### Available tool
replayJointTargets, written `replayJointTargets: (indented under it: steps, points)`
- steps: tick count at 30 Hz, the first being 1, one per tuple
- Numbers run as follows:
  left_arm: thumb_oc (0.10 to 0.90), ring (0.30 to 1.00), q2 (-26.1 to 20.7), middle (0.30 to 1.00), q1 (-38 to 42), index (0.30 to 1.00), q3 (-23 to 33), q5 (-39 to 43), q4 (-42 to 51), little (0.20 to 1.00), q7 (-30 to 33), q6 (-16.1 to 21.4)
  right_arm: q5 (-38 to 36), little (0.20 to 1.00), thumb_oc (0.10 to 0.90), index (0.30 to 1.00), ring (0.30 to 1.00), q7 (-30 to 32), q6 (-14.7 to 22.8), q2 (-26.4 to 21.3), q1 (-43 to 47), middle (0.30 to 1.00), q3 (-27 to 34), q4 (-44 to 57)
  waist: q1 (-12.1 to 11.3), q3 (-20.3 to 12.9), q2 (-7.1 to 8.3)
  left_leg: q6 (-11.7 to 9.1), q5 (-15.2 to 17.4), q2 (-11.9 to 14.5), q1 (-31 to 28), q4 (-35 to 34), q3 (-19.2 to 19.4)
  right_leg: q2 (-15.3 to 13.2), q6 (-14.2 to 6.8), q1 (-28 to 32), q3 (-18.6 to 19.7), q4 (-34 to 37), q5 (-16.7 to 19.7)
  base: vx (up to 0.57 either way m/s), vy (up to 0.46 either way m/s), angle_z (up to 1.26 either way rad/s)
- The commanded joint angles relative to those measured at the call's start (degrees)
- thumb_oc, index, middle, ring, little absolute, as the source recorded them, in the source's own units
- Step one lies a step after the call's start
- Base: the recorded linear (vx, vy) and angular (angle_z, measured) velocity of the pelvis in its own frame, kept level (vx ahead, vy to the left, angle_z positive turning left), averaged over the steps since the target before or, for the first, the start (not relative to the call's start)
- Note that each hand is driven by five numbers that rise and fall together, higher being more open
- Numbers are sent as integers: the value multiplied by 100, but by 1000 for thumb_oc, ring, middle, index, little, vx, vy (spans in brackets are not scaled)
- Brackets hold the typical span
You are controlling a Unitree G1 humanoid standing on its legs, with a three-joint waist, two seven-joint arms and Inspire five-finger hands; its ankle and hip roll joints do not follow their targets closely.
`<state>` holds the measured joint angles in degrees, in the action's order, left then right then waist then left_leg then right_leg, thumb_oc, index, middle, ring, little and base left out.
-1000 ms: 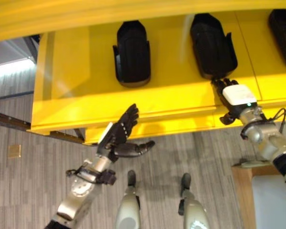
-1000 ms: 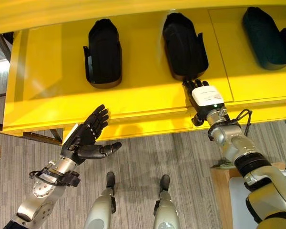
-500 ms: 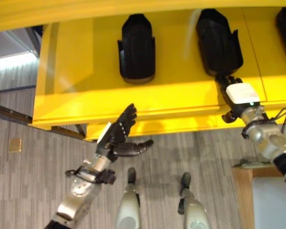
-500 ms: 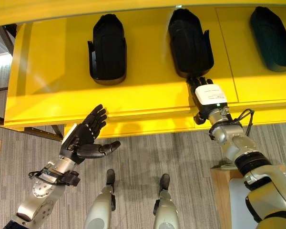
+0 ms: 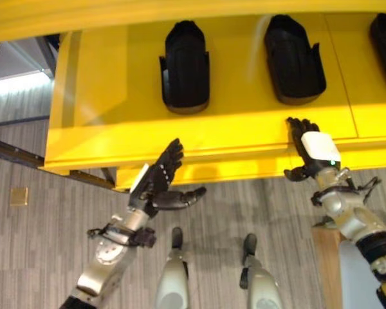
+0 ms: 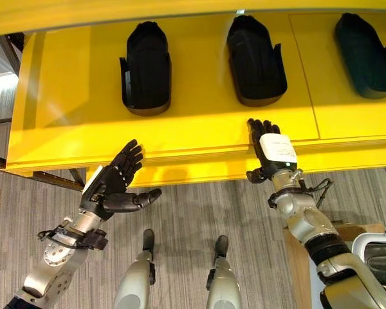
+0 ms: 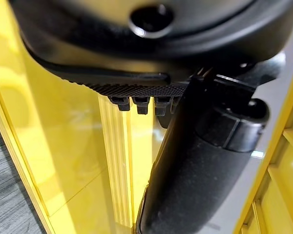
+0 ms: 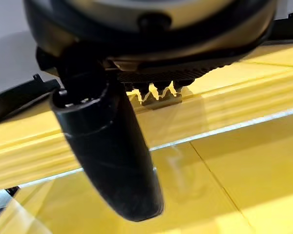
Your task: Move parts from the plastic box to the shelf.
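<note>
Three black parts lie on the yellow shelf (image 6: 199, 138), spaced along it in a row. The middle part (image 6: 256, 59) lies deeper in the shelf than the right hand (image 6: 266, 149), apart from it. Its long axis runs front to back, its narrower rounded end pointing away from the shelf's front edge. The left part (image 6: 145, 67) and the right part (image 6: 365, 55) lie the same way. The right hand hovers over the shelf's front edge, fingers straight, holding nothing. The left hand (image 6: 112, 183) is at the front edge, fingers spread, empty.
</note>
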<state>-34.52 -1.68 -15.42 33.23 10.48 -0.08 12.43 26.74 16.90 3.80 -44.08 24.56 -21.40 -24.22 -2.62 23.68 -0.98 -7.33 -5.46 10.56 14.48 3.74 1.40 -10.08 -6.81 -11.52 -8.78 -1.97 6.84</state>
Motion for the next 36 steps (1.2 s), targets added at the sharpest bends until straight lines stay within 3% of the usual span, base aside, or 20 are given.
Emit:
replayJointTargets:
  steps: [1,13,21,27,31,35,36]
  points:
    - [900,1000,78,1000,117,1000,291,-137,463,1000,54,477,-245,1000,900,1000,1000,-93,222,88,-252,1000,-98,270,125,-319,203,382,49,-92,24,105,208,-106,115,-343,178,-1277,-852,0,0,0]
    - [900,1000,38,1000,-20,1000,378,-274,435,1000,53,469,-484,1000,900,1000,1000,-256,467,374,-1040,1000,77,1063,277,-641,336,302,-108,55,-379,-329,380,57,73,-43,220,-791,-707,5,-10,-6]
    - [900,1000,119,1000,-140,1000,485,-511,258,1000,52,448,-792,1000,900,1000,1000,-359,732,474,-1702,1000,496,2114,430,-929,415,246,-137,150,-761,-545,529,156,45,262,304,-553,-668,41,-8,-8]
    - [900,1000,145,1000,-323,1000,471,-483,198,1000,33,454,-1874,1000,900,1000,1000,-523,1136,785,-2427,1000,958,2954,563,-1129,381,195,-201,224,-1083,-762,649,223,37,499,376,-416,-666,51,-13,-12]
    - [900,1000,223,1000,-541,1000,430,-316,44,1000,-53,410,-3511,1000,900,1000,1000,-1071,1487,1126,-3029,1000,1149,3587,695,-1331,295,85,-374,439,-1203,-874,681,418,126,615,356,-471,-835,22,-80,-8]
    - [900,1000,311,1000,-639,1000,398,-264,-47,1000,-87,403,-4143,1000,900,1000,1000,-1303,1603,1189,-3232,1000,1243,3837,743,-1436,250,-6,-540,641,-1205,-874,717,609,227,576,362,-617,-979,-26,-125,-6]
    - [900,1000,376,1000,-655,1000,385,-194,-56,1000,-97,400,-4673,1000,900,1000,1000,-1411,1682,1275,-3237,1000,1273,3920,762,-1463,213,-48,-717,817,-1182,-874,710,770,315,494,401,-792,-1098,-50,-124,-6]
